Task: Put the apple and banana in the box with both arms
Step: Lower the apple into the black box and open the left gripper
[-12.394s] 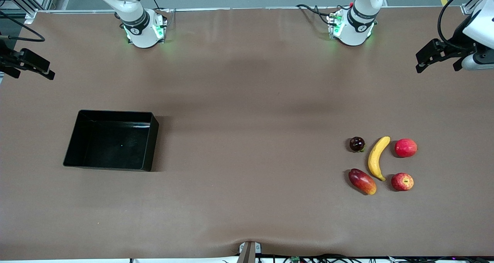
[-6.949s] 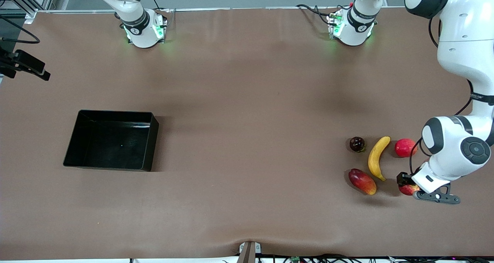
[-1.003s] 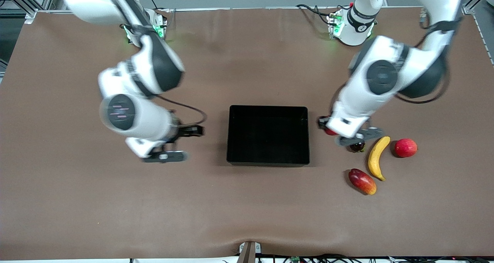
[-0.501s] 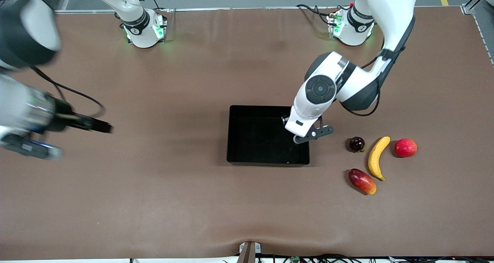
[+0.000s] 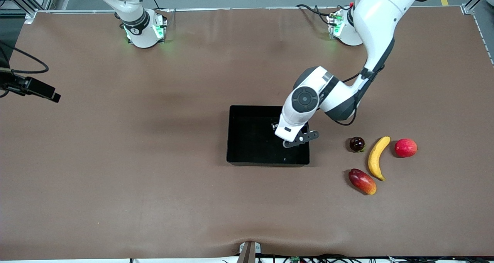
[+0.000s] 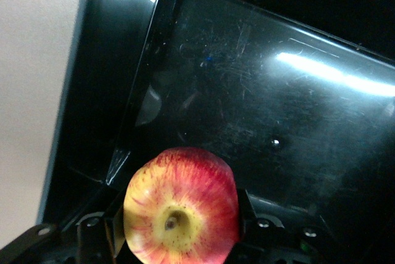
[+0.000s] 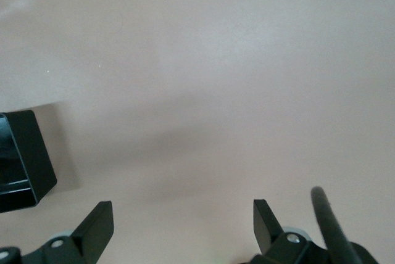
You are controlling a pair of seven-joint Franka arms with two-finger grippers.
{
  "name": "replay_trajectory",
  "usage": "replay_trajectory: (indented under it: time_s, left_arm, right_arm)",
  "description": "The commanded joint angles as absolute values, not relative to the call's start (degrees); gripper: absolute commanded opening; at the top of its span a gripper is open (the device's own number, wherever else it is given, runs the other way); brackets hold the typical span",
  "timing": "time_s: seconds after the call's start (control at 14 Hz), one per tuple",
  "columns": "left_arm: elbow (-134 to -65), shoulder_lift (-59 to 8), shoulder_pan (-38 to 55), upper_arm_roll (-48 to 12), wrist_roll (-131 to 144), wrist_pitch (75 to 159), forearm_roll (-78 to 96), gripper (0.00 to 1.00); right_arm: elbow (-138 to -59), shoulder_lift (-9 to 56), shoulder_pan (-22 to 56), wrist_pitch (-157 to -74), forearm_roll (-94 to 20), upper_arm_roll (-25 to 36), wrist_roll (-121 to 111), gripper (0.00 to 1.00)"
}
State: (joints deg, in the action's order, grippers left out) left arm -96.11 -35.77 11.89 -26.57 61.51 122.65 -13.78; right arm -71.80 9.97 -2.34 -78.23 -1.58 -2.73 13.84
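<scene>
My left gripper is shut on the apple, red with yellow streaks, its stem spot facing the wrist camera. It hangs over the inside of the black box, at the box's end toward the left arm; in the front view the wrist hides the apple. The yellow banana lies on the table among other fruits, toward the left arm's end. My right gripper is open and holds nothing, up over bare table at the right arm's end, where that arm waits.
A dark round fruit, a plain red fruit and a red-orange mango lie around the banana. One corner of the box shows in the right wrist view.
The left arm has carried the apple from beside the box to over its inside. The right arm has swung away from the box to the table's edge at its own end.
</scene>
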Motion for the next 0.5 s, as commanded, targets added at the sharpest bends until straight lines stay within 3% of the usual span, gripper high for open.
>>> replay_trajectory:
  time_s: [0.0, 0.43]
  left_arm:
    - [-96.2, -37.5, 13.5, -26.2, 66.6, 125.3, -17.6, 0.00]
    - [-98.7, -38.8, 13.4, -26.2, 67.8, 125.4, -22.6, 0.00]
  right_arm:
    - [-84.8, 1.9, -4.9, -84.5, -1.0, -3.8, 12.0, 1.00]
    - [-88.5, -0.9, -6.1, -85.7, -1.0, -3.9, 8.1, 1.00]
